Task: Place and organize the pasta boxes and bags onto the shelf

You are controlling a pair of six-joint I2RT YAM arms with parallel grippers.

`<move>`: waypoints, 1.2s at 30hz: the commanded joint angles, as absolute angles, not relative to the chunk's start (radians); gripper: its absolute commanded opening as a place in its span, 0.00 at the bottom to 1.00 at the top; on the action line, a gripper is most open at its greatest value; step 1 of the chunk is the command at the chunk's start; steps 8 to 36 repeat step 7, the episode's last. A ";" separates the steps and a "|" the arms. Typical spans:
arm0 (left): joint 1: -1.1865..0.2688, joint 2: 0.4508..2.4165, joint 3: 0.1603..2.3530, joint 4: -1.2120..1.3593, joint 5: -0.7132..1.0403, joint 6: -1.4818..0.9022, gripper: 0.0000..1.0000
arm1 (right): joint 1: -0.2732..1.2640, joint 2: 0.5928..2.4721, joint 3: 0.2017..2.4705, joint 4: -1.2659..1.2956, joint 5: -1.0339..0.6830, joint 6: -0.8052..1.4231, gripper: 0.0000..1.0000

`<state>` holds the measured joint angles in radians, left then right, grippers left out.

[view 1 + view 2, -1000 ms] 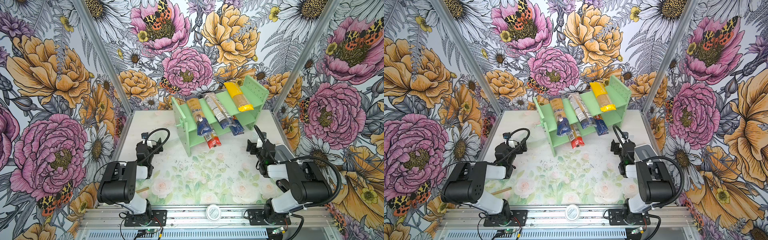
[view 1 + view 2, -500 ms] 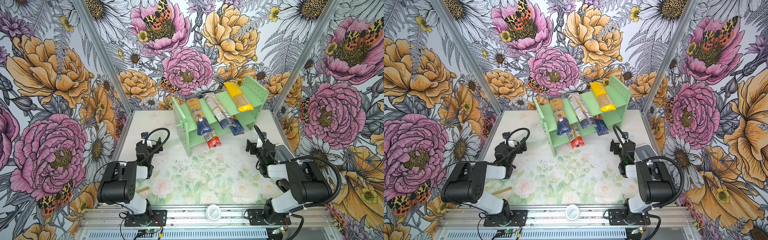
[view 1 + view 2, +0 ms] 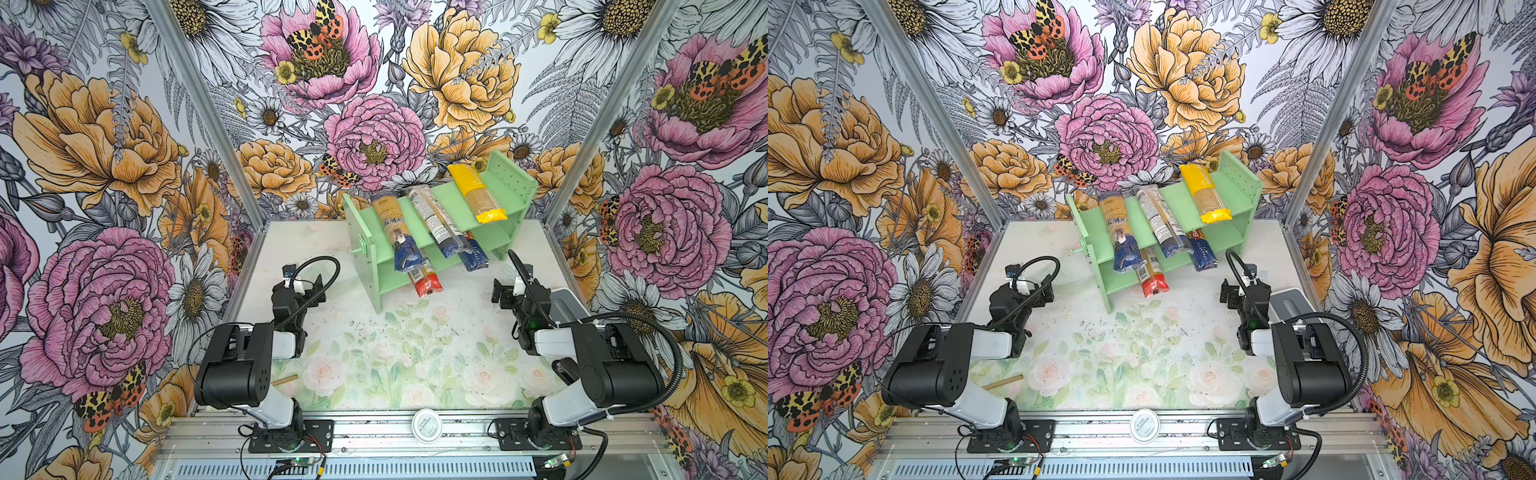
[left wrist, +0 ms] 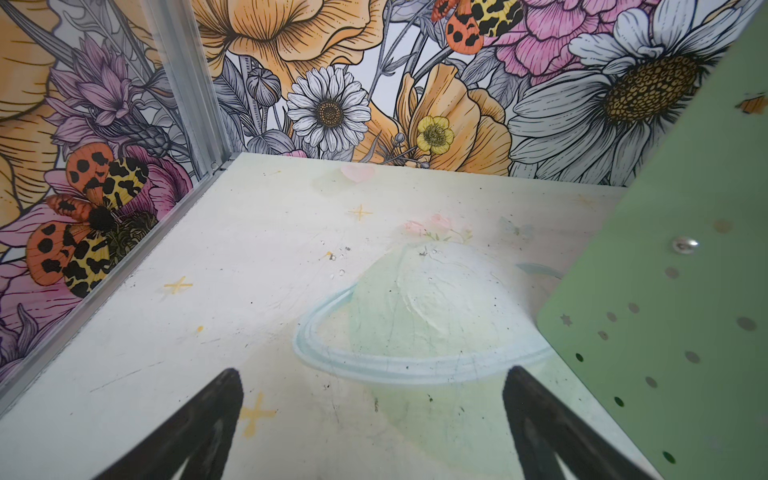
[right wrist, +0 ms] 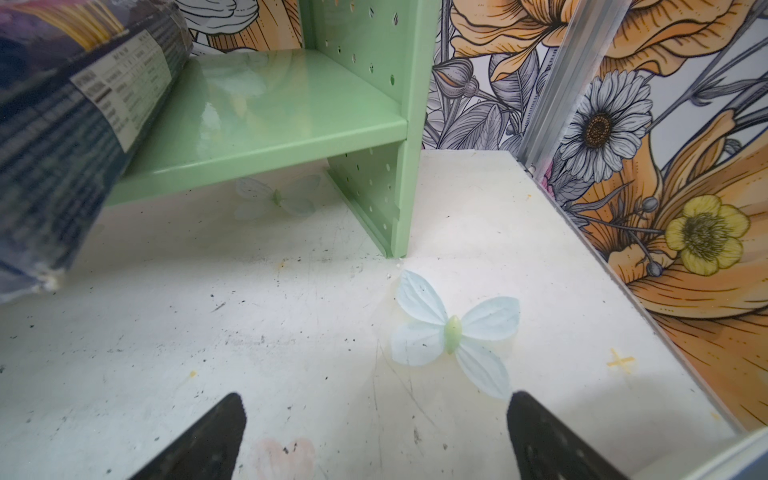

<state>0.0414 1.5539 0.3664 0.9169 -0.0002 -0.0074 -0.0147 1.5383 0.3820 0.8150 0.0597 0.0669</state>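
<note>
Right wrist view shows the right gripper (image 5: 374, 411) has just spread fully, empty, the dark-blue pack (image 5: 62, 145) ahead of it resting on the shelf (image 5: 270, 120), so placing looks finished.

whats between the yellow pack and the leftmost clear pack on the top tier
The other clear pack, with a white label, lies between them across the shelf's top tier. Both top views show it.

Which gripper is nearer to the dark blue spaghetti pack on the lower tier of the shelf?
Right. The right gripper is open just in front of the dark blue pack, slightly to its right; the left gripper is beyond the shelf's left side panel.
</note>
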 commanded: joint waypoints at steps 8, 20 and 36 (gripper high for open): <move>0.030 1.550 0.377 0.936 0.026 0.018 0.99 | -0.022 1.537 0.396 0.858 0.071 0.077 0.99; 0.030 1.550 0.377 0.936 0.026 0.018 0.99 | -0.022 1.537 0.396 0.858 0.071 0.077 0.99; 0.030 1.550 0.377 0.936 0.026 0.018 0.99 | -0.022 1.537 0.396 0.858 0.071 0.077 0.99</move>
